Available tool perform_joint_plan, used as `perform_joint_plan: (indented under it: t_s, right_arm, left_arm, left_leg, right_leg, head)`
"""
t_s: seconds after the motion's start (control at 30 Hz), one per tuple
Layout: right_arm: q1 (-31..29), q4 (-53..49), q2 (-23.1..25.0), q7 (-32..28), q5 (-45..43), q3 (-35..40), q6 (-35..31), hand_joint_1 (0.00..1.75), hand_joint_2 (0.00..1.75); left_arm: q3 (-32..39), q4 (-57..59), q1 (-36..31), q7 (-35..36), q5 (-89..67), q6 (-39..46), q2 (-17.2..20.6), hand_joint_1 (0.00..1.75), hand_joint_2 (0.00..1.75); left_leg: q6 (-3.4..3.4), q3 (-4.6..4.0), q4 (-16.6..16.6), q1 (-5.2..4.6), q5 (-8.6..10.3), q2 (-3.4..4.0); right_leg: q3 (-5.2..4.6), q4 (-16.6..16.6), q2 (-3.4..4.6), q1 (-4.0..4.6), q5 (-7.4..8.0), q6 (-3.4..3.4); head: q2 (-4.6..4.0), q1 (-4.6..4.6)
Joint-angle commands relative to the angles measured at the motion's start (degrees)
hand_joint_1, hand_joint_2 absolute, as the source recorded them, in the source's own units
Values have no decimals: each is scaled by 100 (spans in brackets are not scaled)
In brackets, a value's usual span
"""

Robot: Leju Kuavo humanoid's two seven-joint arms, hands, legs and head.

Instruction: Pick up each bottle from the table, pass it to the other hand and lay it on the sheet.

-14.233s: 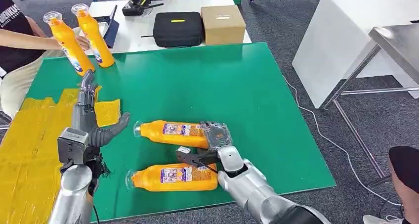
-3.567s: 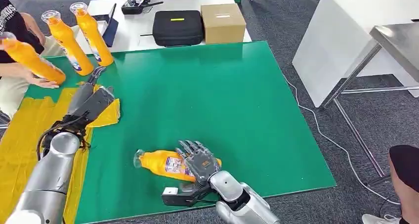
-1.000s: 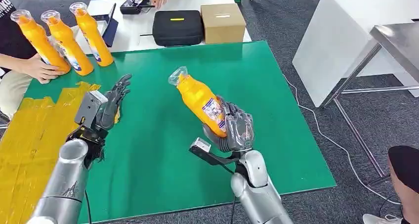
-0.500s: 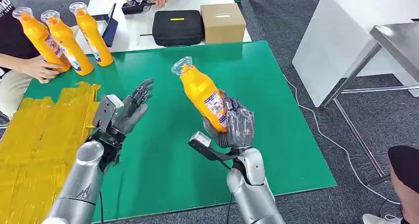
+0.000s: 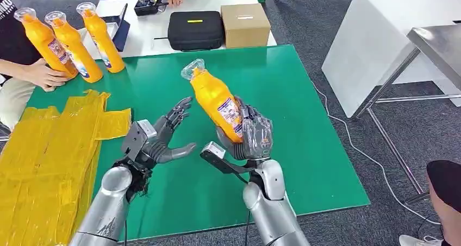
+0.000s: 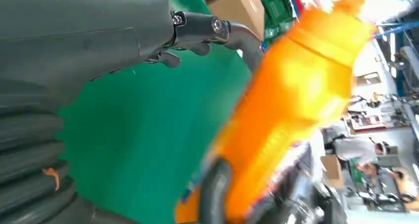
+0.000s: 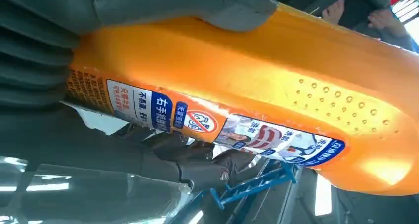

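Observation:
My right hand [image 5: 251, 137] grips the lower body of an orange bottle [image 5: 213, 98] and holds it above the green table [image 5: 293, 110], clear cap up and tilted left. In the right wrist view the bottle [image 7: 257, 100] lies across my palm, label showing. My left hand [image 5: 163, 137] hovers open just left of the bottle, fingers spread toward it, not touching. The left wrist view shows that bottle [image 6: 291, 100] close beyond my fingers [image 6: 237, 33]. The crinkled yellow sheet [image 5: 43, 153] covers the table's left side with no bottle on it.
Three orange bottles [image 5: 70, 45] stand at the table's far left corner; a person's hand [image 5: 43, 75] rests at the leftmost one. On the white table behind sit a black case [image 5: 195, 31] and a cardboard box [image 5: 245, 25]. Another person [image 5: 446, 197] sits at the lower right.
My left hand has swung right from over the sheet to beside the bottle. My right hand has lifted the bottle up. Earlier this bottle lay on the table.

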Motion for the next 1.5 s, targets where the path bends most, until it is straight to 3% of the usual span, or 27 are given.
perform_joint_plan:
  t_s: [0.03, 0.3, 0.53, 0.63, 0.77, 1.37, 1.5]
  right_arm:
    - [-515, 1002, -114, 9, -271, 571, -40, 175, 175]
    - [-568, 1300, -78, 71, -354, 1231, -40, 175, 175]
    - [-592, 1349, -70, 94, -348, 1293, -40, 175, 175]
    - [-604, 1435, -27, 94, -344, 1341, -40, 175, 175]
    - [-572, 1468, 24, 153, -264, 1370, -40, 175, 175]
    - [-557, 1642, -8, 276, -241, 1357, -40, 175, 175]
    - [-670, 2004, -39, 249, -777, 1562, 96, 175, 175]
  left_arm:
    - [-388, 129, -219, 218, 422, -1, 38, 0, 175]
    - [70, 1078, -770, 587, 1513, -60, -64, 0, 175]
    - [253, 1350, -892, 684, 1792, -37, -80, 0, 175]
    - [792, 1916, -1128, 1068, 2540, 181, -171, 0, 175]
    - [1121, 2839, -1542, 1063, 3164, 315, -135, 0, 175]
    - [673, 3063, -1671, 888, 3193, 205, -235, 0, 175]
    - [489, 2734, -1535, 742, 3287, 142, -257, 0, 175]
  left_leg:
    - [-12, 9, -3, 5, -3, 8]
    - [-10, 6, 0, 7, -2, 3]
    - [-10, 9, -3, 5, -2, 0]
    - [-15, 15, -5, 8, -4, 0]
    - [-17, 15, -6, 8, -2, 8]
    - [-14, 6, -2, 8, -3, -10]
    - [-14, 8, -3, 9, -4, -8]
  right_leg:
    - [9, -4, 1, 4, 0, -3]
    - [6, -3, -3, 7, -1, -3]
    - [7, -4, -7, 5, -2, -2]
    - [14, -7, -9, 7, -3, -2]
    - [14, -7, -3, 7, 0, -4]
    - [8, -3, -17, 7, -4, -4]
    - [11, -5, -16, 8, -4, -3]
  head:
    - [0, 0]
    - [0, 0]
    - [2, -2]
    - [0, -2]
    - [2, -2]
    - [0, -2]
    - [0, 0]
